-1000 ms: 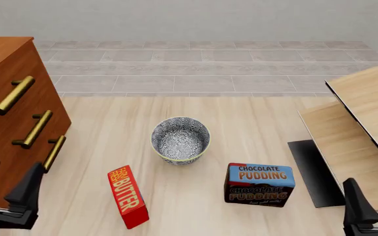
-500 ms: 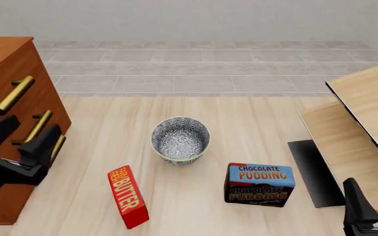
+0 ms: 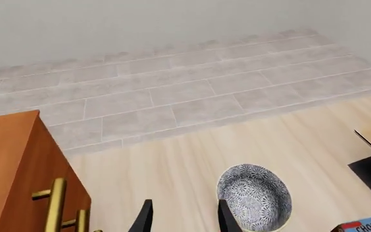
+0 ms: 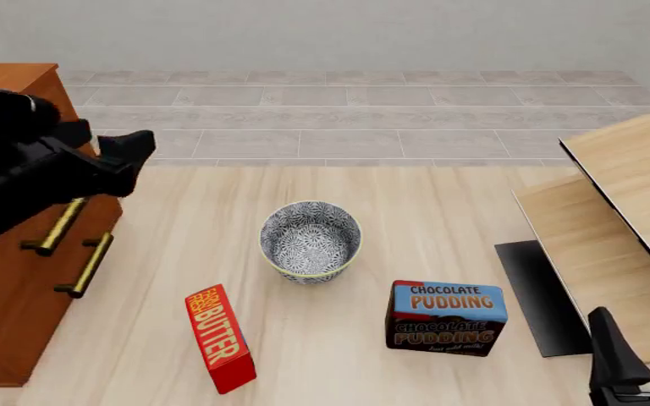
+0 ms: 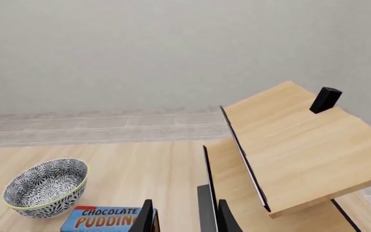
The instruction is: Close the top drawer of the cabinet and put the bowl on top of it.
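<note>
The reddish-brown cabinet stands at the table's left edge. In the front view my left arm covers the top drawer's handle; the two lower brass handles show below it. The left wrist view shows the top drawer and its brass bar, and I cannot tell whether it stands out from the other fronts. My left gripper hovers open and empty by the cabinet's upper front corner. The patterned bowl sits upright mid-table, also visible as bowl and bowl. My right gripper is open, low at the near right.
A red butter box lies in front of the bowl on the left. A chocolate pudding box stands on its right. Tilted light-wood panels with a black base fill the right side. Grey tiled floor lies beyond the table.
My left arm has risen from the near-left corner and moved forward, now in front of the cabinet's top. The bowl, boxes and right arm have not moved.
</note>
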You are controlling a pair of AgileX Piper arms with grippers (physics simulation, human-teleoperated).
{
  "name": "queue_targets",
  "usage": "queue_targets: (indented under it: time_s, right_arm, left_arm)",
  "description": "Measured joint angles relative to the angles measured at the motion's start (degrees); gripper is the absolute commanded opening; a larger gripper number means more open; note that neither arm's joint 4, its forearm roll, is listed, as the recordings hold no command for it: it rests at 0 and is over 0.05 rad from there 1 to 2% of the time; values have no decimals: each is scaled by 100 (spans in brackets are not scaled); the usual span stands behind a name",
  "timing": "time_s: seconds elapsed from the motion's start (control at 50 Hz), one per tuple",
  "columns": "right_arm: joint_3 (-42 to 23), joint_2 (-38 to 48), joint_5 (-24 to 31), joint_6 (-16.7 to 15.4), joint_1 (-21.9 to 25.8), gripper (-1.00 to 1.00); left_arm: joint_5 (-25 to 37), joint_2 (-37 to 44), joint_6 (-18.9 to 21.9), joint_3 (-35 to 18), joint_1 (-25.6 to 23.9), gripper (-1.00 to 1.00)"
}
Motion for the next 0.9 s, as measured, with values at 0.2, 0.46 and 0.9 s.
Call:
queue_targets:
  time_s: [0.2, 0.46, 0.9]
  right_arm:
    - [20, 1, -4, 16, 2, 100]
    - [32, 2, -2, 57, 7, 100]
    - [30, 2, -13, 59, 29, 100]
  left_arm:
    - [199, 1224, 30, -960, 90, 100]
    - [451, 2449, -69, -1978, 72, 100]
    - [419, 3431, -289, -2485, -74, 100]
